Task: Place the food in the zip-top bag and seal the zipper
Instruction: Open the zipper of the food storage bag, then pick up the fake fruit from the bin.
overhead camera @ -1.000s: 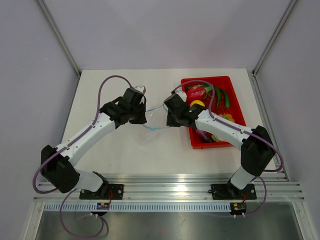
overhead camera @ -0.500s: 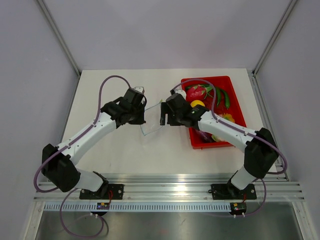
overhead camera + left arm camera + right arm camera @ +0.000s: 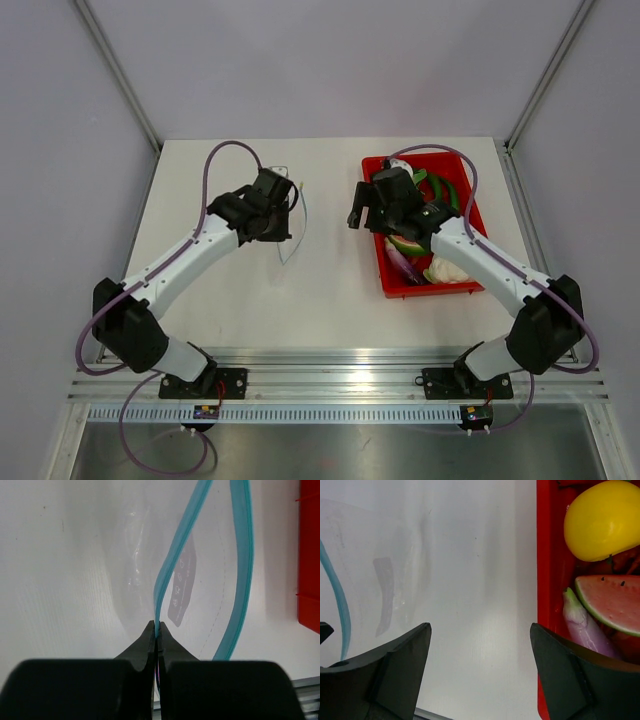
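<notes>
My left gripper (image 3: pixel 288 218) (image 3: pixel 157 626) is shut on one light-blue zipper (image 3: pixel 175 565) strip of the clear zip-top bag (image 3: pixel 145 565) (image 3: pixel 298 228). The bag hangs edge-on above the table, and its other zipper strip (image 3: pixel 243 570) bows away, so the mouth gapes. My right gripper (image 3: pixel 368 214) (image 3: pixel 479 630) is open and holds nothing, hovering over the left rim of the red tray (image 3: pixel 545 580) (image 3: pixel 425 291). The food lies in the tray: a yellow fruit (image 3: pixel 602 520), a watermelon wedge (image 3: pixel 610 602) (image 3: pixel 407 243) and a purple eggplant (image 3: pixel 585 625) (image 3: pixel 400 265).
More toy produce fills the tray, including green pieces (image 3: pixel 446 192) and a pale piece (image 3: pixel 450 270). The white table (image 3: pixel 230 290) ends at a metal rail near the arm bases. Grey walls enclose the sides and back.
My right gripper has opened, let go of the bag and moved right to the tray's edge. The bag now hangs from the left gripper alone, turned edge-on.
</notes>
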`<state>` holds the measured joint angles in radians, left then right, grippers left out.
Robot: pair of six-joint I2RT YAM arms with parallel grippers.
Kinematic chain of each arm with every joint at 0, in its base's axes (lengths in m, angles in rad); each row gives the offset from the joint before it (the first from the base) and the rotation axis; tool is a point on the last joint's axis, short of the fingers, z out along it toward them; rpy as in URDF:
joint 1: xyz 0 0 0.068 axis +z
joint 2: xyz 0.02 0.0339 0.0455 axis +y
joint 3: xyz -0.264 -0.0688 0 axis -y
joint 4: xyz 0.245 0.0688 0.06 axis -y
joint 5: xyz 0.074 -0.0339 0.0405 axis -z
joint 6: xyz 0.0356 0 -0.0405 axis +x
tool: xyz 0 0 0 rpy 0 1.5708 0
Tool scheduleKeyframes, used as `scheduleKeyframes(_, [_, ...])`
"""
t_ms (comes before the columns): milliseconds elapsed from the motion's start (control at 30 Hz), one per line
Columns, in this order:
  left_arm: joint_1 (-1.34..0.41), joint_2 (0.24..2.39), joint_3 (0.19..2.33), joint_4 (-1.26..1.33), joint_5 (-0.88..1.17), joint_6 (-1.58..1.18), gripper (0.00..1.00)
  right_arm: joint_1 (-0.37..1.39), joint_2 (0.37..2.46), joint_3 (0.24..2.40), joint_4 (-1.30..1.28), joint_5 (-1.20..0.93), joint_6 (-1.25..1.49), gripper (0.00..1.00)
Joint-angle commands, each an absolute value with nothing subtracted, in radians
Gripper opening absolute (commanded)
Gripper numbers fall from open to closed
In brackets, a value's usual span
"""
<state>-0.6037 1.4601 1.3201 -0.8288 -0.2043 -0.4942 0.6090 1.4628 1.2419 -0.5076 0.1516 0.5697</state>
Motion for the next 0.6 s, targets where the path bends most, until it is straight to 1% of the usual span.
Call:
scheduleKeyframes(0, [-0.606,1.466,1.399,-0.864,-0.285,-0.483,0.0,0.53,1.473,1.302,-0.558,0.146,0.537,0.88])
scheduleKeyframes(33, [-0.609,1.47,1.416,-0.868,-0.302,-0.477,0.0,0.468,1.477,1.298,-0.558,0.14,0.535,0.88])
scheduleKeyframes(100, [-0.618,1.479,1.433,-0.88,-0.316,-0.457,0.0,0.417,1.499,1.29,-0.56,0.15,0.508,0.88])
scheduleKeyframes(200, [-0.634,1.519,1.459,-0.893,-0.351,-0.439,0.0,0.344,1.569,1.311,-0.563,0.14,0.48,0.95])
scheduleKeyframes(233, [-0.638,1.534,1.457,-0.881,-0.36,-0.43,0.0,0.313,1.604,1.318,-0.551,0.112,0.477,1.0])
scheduleKeyframes(433, [-0.65,1.586,1.463,-0.868,-0.376,-0.413,0.0,0.265,1.712,1.387,-0.532,0.072,0.428,0.99])
scheduleKeyframes(567, [-0.657,1.592,1.462,-0.858,-0.361,-0.407,0.0,0.233,1.784,1.408,-0.5,0.009,0.413,1.0])
